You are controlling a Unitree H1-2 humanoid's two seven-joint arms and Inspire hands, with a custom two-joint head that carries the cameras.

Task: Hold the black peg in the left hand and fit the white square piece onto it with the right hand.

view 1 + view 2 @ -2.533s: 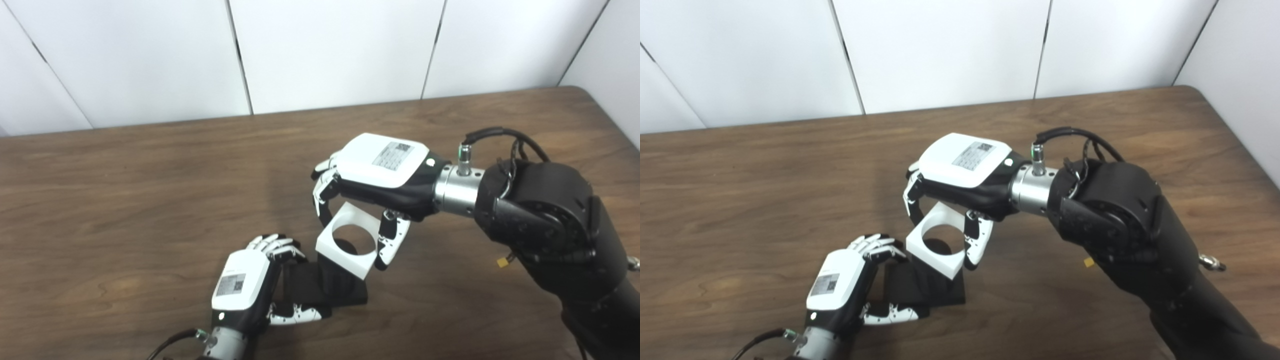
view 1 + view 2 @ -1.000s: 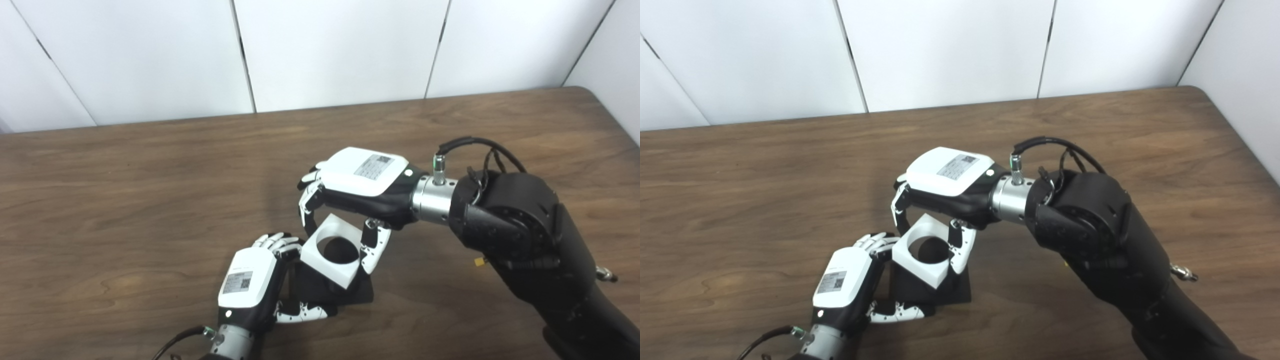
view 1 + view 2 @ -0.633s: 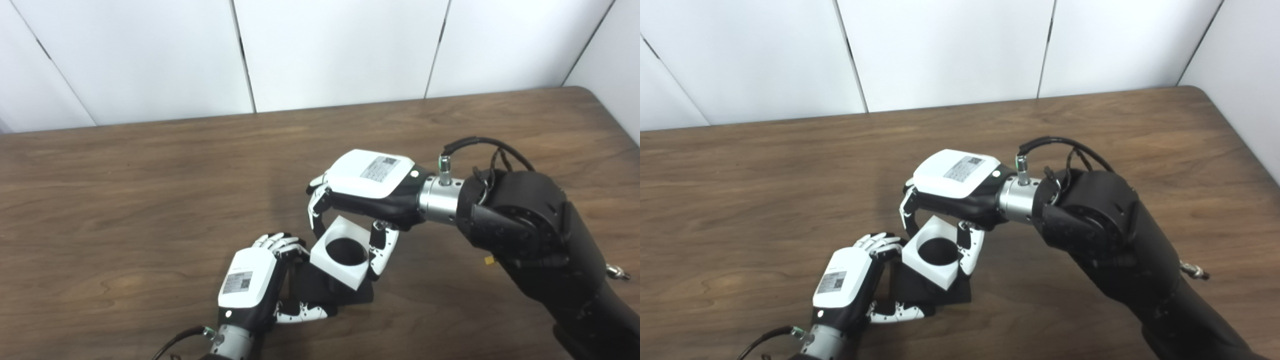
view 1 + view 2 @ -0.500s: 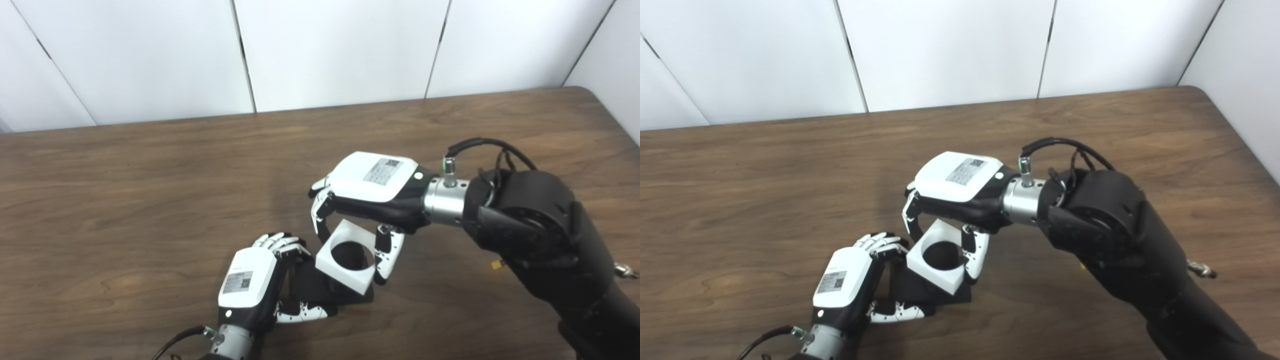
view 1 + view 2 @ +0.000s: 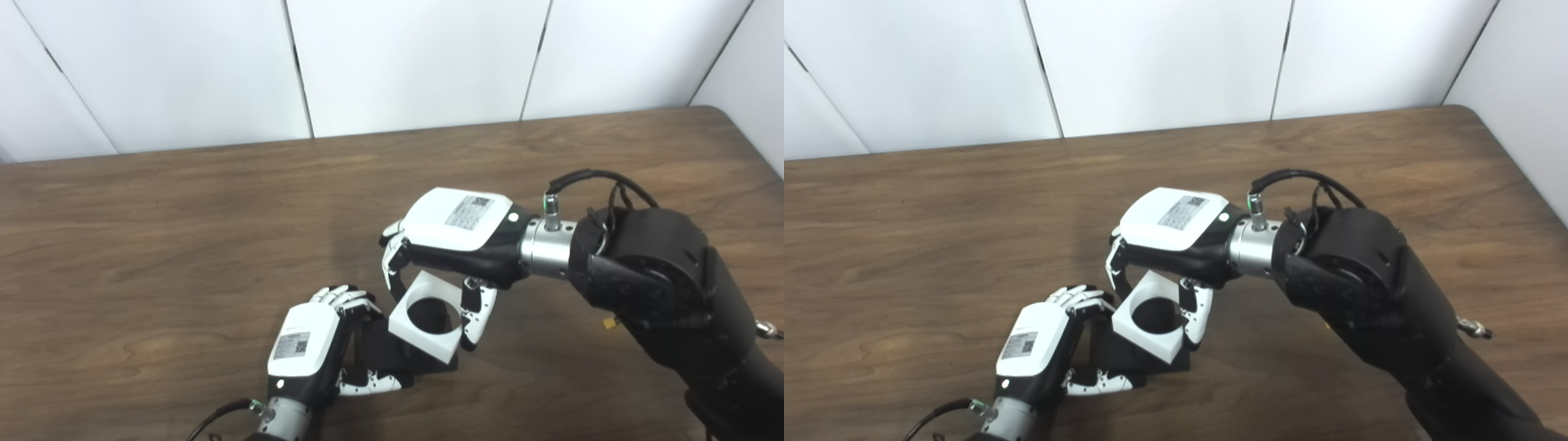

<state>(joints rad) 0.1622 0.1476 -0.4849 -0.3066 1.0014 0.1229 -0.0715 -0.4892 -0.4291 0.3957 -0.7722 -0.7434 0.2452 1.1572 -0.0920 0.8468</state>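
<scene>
The black peg piece (image 5: 373, 358) rests on the table near the front, its square base gripped by my left hand (image 5: 309, 352). Directly over it my right hand (image 5: 453, 229) is shut on the white square piece (image 5: 425, 334), fingers on the far edge and thumb on the near right edge. The white piece is tilted, and its round hole (image 5: 1153, 314) shows dark inside, lying over the peg. Most of the peg's post is hidden by the white piece, so I cannot tell how deep it sits.
The brown wooden table (image 5: 153, 233) reaches to white wall panels at the back. Its right edge and rounded far corner (image 5: 1464, 113) are in view. My bulky black right forearm (image 5: 674, 288) fills the lower right.
My right hand has carried the white piece left toward the peg, then back a little to the right and lower over it. The left hand has held the peg still.
</scene>
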